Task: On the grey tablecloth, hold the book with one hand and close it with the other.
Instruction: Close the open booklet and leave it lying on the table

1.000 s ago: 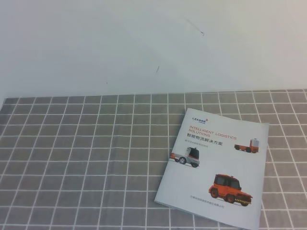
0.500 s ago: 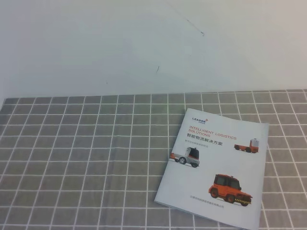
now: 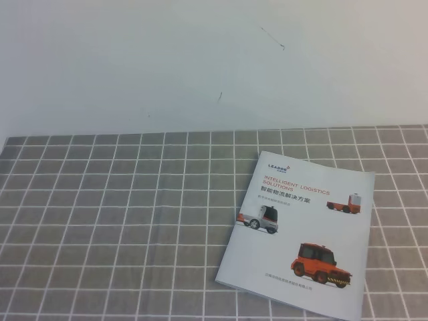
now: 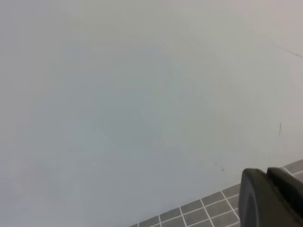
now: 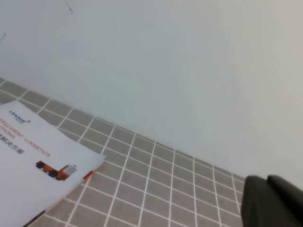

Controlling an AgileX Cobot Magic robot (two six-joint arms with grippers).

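Note:
The book (image 3: 301,227) lies shut and flat on the right part of the grey tablecloth (image 3: 120,221), cover up, showing orange vehicles and orange title text. Neither arm shows in the exterior high view. The left wrist view has my left gripper (image 4: 266,171) in its lower right corner, its two black fingers pressed together over the tablecloth's far edge (image 4: 208,208), with no book in that view. In the right wrist view my right gripper (image 5: 266,178) is also shut and empty, well to the right of the book's corner (image 5: 33,161) on the tablecloth (image 5: 156,179).
A plain white surface (image 3: 200,60) with a few faint dark marks fills everything beyond the cloth's far edge. The book's lower edge reaches close to the bottom of the exterior high view.

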